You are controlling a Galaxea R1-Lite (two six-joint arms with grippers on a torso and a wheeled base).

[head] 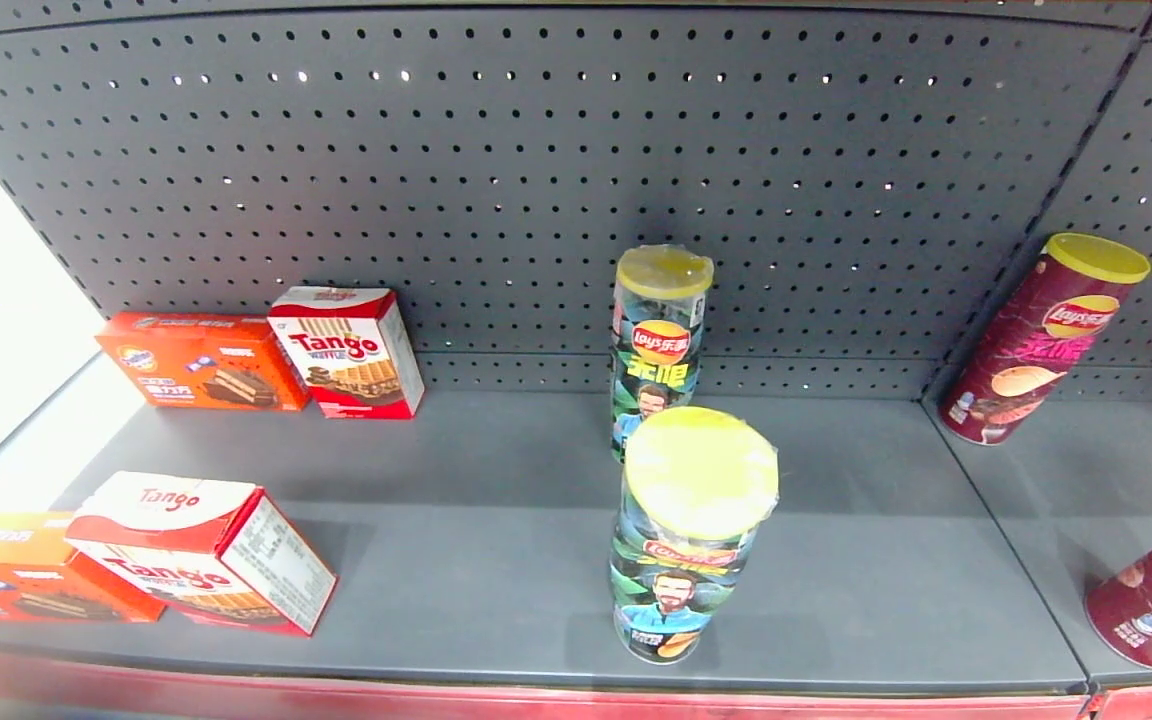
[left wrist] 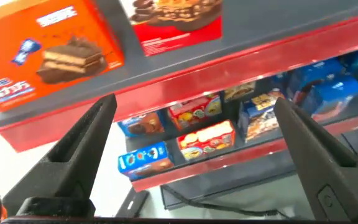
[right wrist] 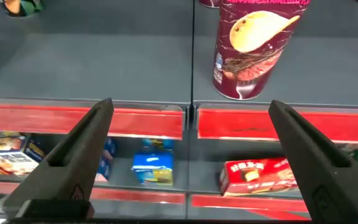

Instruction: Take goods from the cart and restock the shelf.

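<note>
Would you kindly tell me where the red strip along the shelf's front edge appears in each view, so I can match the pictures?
Head view: red strip runs along the lower edge, before all goods.
Left wrist view: in front of the front orange box, beyond the open left pincer.
Right wrist view: in front of the front maroon can, beyond the open right pincer.
Shared landmark: the grey shelf board just behind it.

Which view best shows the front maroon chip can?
The right wrist view: the front maroon chip can sits close and central. The head view crops it at the edge; the left wrist view faces boxes.
</note>
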